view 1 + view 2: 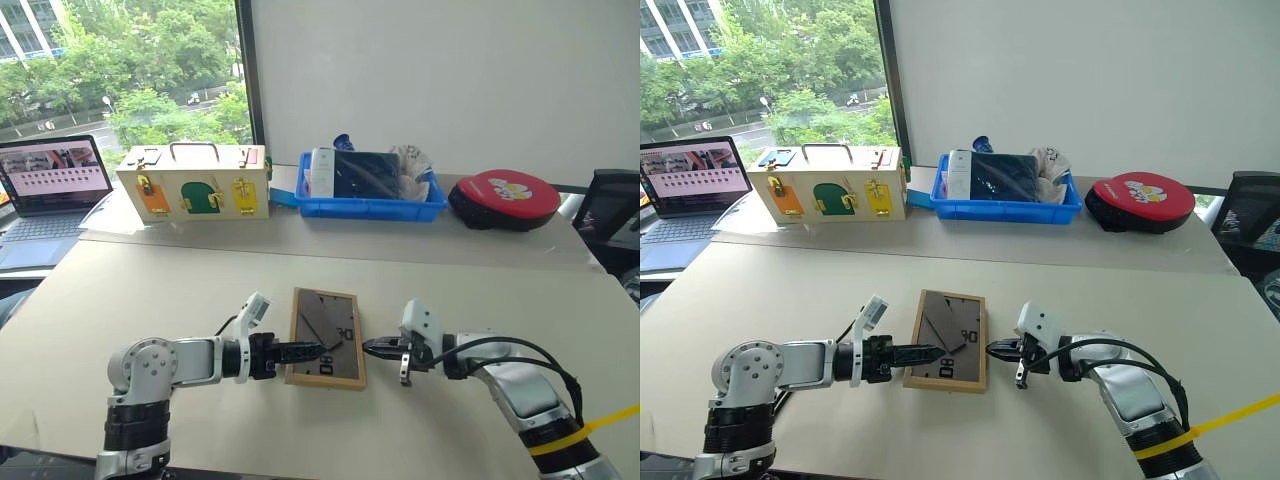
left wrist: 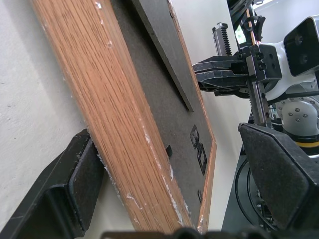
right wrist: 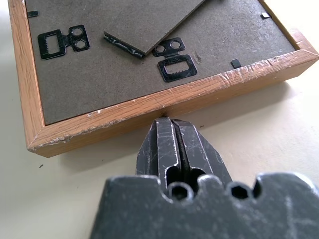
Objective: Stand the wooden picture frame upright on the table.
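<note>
The wooden picture frame [image 1: 325, 337] lies flat on the beige table [image 1: 150, 290] with its dark grey back, black metal hangers and stand [image 3: 149, 25] facing up. My left gripper [image 1: 310, 351] is open at the frame's left edge. One of its fingers [image 2: 55, 199] rests on the table against the wood rim, and the other [image 2: 279, 179] hangs over the grey back. My right gripper [image 1: 370, 346] is shut with nothing in it. Its tips [image 3: 167, 129] touch or nearly touch the frame's right rim [image 3: 149, 104].
At the back stand a cream wooden box with coloured latches [image 1: 195, 182], a blue tray of items [image 1: 370, 195] and a red round case [image 1: 503, 197]. A laptop [image 1: 55, 180] sits far left. A dark chair [image 1: 612, 205] is at the right edge.
</note>
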Robot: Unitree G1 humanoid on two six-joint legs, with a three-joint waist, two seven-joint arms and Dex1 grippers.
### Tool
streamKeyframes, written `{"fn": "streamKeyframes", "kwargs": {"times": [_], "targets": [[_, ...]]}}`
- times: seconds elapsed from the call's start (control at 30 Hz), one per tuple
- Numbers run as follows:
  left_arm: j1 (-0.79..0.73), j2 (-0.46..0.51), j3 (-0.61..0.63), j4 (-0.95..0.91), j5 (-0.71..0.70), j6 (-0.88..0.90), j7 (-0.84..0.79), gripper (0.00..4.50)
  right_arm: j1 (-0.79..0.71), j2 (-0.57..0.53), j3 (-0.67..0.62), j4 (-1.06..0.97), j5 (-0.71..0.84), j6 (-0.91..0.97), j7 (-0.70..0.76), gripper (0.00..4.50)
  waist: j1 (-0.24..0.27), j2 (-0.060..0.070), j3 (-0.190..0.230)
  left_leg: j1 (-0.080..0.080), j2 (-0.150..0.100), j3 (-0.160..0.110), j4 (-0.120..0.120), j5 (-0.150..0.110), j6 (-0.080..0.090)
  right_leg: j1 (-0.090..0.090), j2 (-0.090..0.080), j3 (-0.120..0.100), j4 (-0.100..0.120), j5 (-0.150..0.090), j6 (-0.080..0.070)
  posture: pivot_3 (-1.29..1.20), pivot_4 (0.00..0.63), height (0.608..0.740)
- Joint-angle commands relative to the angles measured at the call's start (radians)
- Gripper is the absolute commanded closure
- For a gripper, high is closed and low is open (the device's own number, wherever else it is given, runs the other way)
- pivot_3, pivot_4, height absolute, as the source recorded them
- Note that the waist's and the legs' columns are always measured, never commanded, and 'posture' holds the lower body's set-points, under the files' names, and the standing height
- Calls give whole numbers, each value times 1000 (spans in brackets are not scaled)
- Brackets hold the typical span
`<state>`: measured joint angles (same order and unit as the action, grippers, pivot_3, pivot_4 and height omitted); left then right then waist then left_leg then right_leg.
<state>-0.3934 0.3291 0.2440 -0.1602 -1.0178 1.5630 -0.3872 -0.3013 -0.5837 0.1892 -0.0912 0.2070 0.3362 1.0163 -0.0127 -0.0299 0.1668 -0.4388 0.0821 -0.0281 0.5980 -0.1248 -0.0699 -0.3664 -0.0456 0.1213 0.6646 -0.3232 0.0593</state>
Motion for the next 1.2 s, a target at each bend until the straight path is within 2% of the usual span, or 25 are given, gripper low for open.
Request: {"fn": "streamKeyframes", "kwargs": {"times": [0.03, 0.2, 0.27, 0.4, 0.57, 0.67, 0.73, 0.8, 0.83, 0.87, 0.93, 1.03, 1.1, 1.17, 1.2], "targets": [[13, -3, -31, 32, 8, 51, 2, 833, -9, -3, -16, -9, -22, -47, -30, 4500, -2, 0, 0, 0, 0, 0, 0, 0, 0, 0, 0, 0, 0, 0, 0, 0, 150, 726], [3, -9, -21, 50, -1, 51, -9, 2688, -27, -12, -26, 23, -51, -79, -57, 4500, -5, 0, 0, -1, 0, 0, -1, 0, 0, -1, 0, 0, 0, 0, 0, 0, 150, 726], [-3, -40, -5, 60, -3, 51, 3, 3131, -32, -13, -36, 30, -45, -81, -59, 4500, -2, 0, 0, -1, 0, 0, -1, 0, 0, -1, 0, 0, 0, 0, 0, 0, 150, 726], [-6, -95, 19, 57, -20, 51, 31, 3342, -46, -18, -83, 37, -7, -58, -65, 4500, 0, -1, 0, -1, 0, 0, 0, 0, 0, -1, 0, 0, -1, 0, 0, 0, 150, 726], [-32, -92, 89, 70, -87, 51, 31, 3342, -82, -75, -202, 66, 74, 3, -45, 4500, -2, -1, 1, -1, 0, 0, 0, 0, 0, -1, 0, 0, 0, 0, 0, 0, 150, 726], [-90, -61, 151, 104, -129, 51, 12, 3344, -149, -126, -327, 56, 227, 138, -11, 4500, -4, -1, 2, -2, 0, 0, 0, 0, 0, -1, 0, 0, 0, 0, 0, 0, 150, 726], [-139, -43, 185, 150, -154, 51, 10, 3345, -208, -161, -391, 29, 367, 300, 13, 4500, -9, -1, 4, -2, 0, 0, -1, 0, 0, -3, 0, 0, 1, 0, 0, 0, 150, 726], [-179, -35, 202, 184, -152, 51, 9, 3345, -241, -199, -394, -36, 463, 418, 47, 3914, -10, -1, 4, -3, 0, -1, -1, 0, 0, -3, 0, 0, 0, 0, 0, 0, 150, 726], [-197, -32, 202, 197, -140, 49, 10, 3345, -262, -202, -386, -72, 503, 465, 47, 3882, -11, -1, 4, -3, 0, -1, -1, 0, 0, -3, 0, 0, 0, 0, 0, 0, 150, 726], [-212, -29, 200, 208, -133, 47, 11, 3345, -281, -199, -372, -110, 535, 499, 43, 3286, -11, -2, 4, -3, 0, -1, -2, 0, 0, -2, 0, 0, -1, 0, 0, 0, 150, 726], [-229, -23, 190, 219, -126, 44, 8, 3345, -308, -188, -337, -162, 564, 551, 22, 2764, -14, -1, 5, -4, 0, -1, -4, 0, 0, -4, 0, 0, -1, 0, 0, 0, 150, 726], [-230, -12, 152, 206, -113, 39, -9, 3345, -327, -160, -242, -208, 535, 585, -27, 1617, -15, -2, 5, -5, 0, -1, -4, 0, 0, -5, 0, 0, -1, 0, 0, 0, 150, 726], [-223, -5, 123, 192, -108, 34, -22, 3345, -337, -115, -185, -198, 477, 544, -73, 1028, -15, -2, 5, -5, 0, -1, -4, 0, 0, -5, 0, 0, -1, 0, 0, 0, 150, 726], [-217, 1, 104, 186, -104, 28, -36, 3345, -342, -77, -154, -179, 452, 526, -97, 244, -17, -2, 5, -6, 0, -1, -4, 0, 0, -6, 0, 0, -1, 0, 0, 0, 150, 726], [-214, 3, 97, 183, -101, 26, -41, 3345, -345, -63, -136, -167, 436, 514, -99, 244, -16, -2, 5, -6, 0, -1, -4, 0, -1, -7, 0, 0, -1, 0, 0, 0, 150, 726]]}}
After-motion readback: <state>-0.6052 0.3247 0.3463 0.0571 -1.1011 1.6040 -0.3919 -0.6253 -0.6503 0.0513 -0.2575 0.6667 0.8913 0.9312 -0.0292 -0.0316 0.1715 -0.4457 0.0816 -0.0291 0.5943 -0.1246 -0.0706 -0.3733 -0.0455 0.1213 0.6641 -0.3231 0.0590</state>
